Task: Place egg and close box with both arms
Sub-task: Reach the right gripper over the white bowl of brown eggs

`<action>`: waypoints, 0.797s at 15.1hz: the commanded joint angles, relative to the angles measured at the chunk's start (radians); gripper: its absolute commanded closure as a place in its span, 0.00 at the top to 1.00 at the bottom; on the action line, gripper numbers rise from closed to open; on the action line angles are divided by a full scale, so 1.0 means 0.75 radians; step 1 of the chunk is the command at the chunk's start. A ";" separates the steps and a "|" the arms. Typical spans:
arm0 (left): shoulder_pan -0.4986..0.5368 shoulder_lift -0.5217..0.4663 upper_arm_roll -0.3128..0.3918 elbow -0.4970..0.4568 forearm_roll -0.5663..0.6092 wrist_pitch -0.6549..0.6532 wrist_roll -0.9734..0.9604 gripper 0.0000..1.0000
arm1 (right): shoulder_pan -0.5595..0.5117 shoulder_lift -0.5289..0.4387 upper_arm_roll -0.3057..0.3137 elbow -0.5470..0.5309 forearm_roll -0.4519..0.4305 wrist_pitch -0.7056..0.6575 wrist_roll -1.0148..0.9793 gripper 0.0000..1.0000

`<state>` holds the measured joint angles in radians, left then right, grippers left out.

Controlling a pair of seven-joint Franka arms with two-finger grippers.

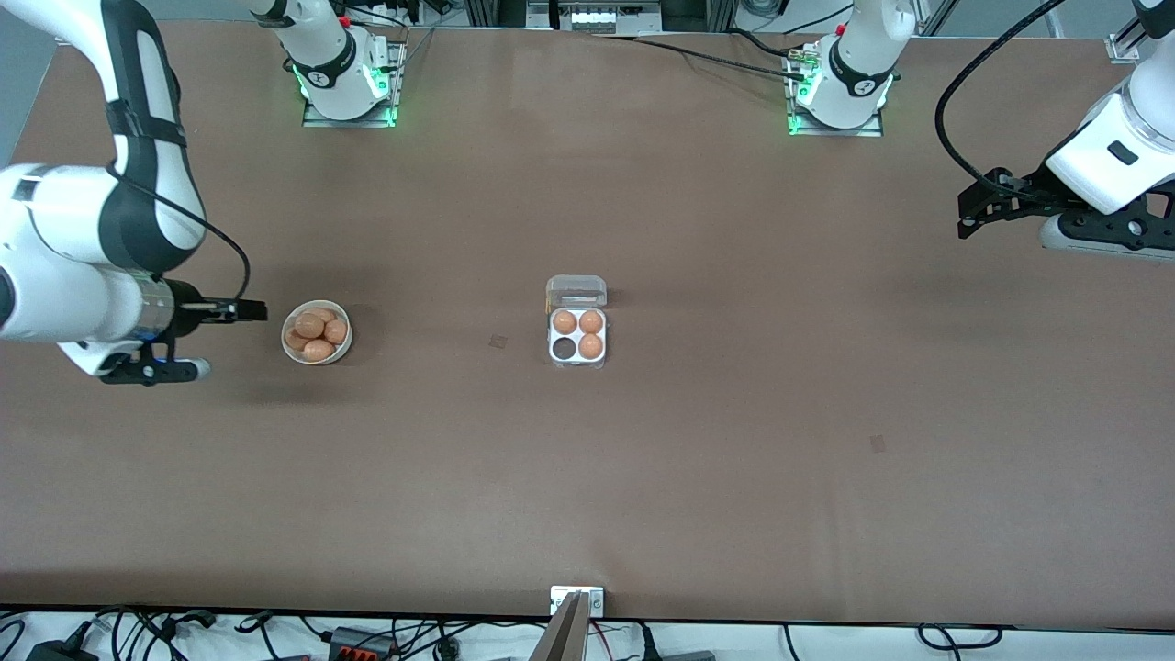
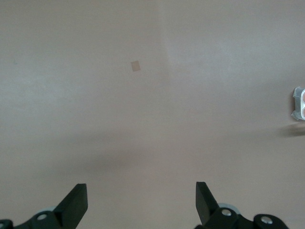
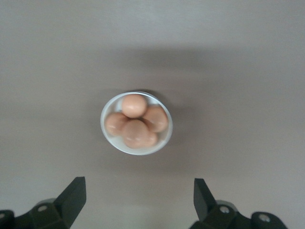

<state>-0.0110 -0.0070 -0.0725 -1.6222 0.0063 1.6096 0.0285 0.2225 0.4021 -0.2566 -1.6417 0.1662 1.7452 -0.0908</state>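
The box [image 1: 577, 360] sits mid-table with its clear lid [image 1: 576, 292] swung open. It holds three brown eggs [image 1: 590, 345], and one cell [image 1: 562, 348] is empty. Toward the right arm's end stands a round white bowl [image 1: 287, 347] with several brown eggs [image 1: 317, 350]. My right gripper [image 1: 252, 311] hovers beside the bowl, open and empty. The right wrist view shows the bowl [image 3: 110, 138] and its eggs [image 3: 135, 132] ahead of the open right gripper [image 3: 138, 191]. My left gripper [image 1: 966, 213] hangs open over bare table at the left arm's end. In the left wrist view, past the open gripper [image 2: 140, 193], only an edge of the box [image 2: 299, 102] shows.
Two small dark square marks [image 1: 497, 341] [image 1: 878, 443] lie on the brown table. A metal bracket [image 1: 576, 601] is clamped at the table's edge nearest the camera. The green-lit arm bases [image 1: 349, 87] [image 1: 840, 92] stand along the opposite edge.
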 commanded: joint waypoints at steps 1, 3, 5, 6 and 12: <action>0.002 -0.003 -0.001 0.024 0.004 -0.027 0.019 1.00 | 0.002 0.065 -0.001 0.017 0.138 0.033 -0.008 1.00; 0.000 -0.001 -0.001 0.026 0.004 -0.027 0.017 1.00 | 0.010 0.116 -0.001 0.009 0.138 0.113 -0.006 1.00; 0.002 -0.001 -0.001 0.024 0.004 -0.027 0.021 1.00 | 0.016 0.135 -0.001 -0.048 0.134 0.217 -0.008 1.00; 0.002 -0.001 -0.001 0.024 0.004 -0.027 0.021 1.00 | 0.028 0.125 -0.004 -0.099 0.132 0.266 -0.008 1.00; 0.006 -0.001 0.001 0.024 0.004 -0.029 0.027 1.00 | 0.071 0.053 -0.014 -0.269 0.110 0.348 -0.010 1.00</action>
<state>-0.0106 -0.0070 -0.0725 -1.6220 0.0063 1.6085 0.0285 0.2625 0.4988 -0.2576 -1.7729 0.2507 1.9812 -0.0908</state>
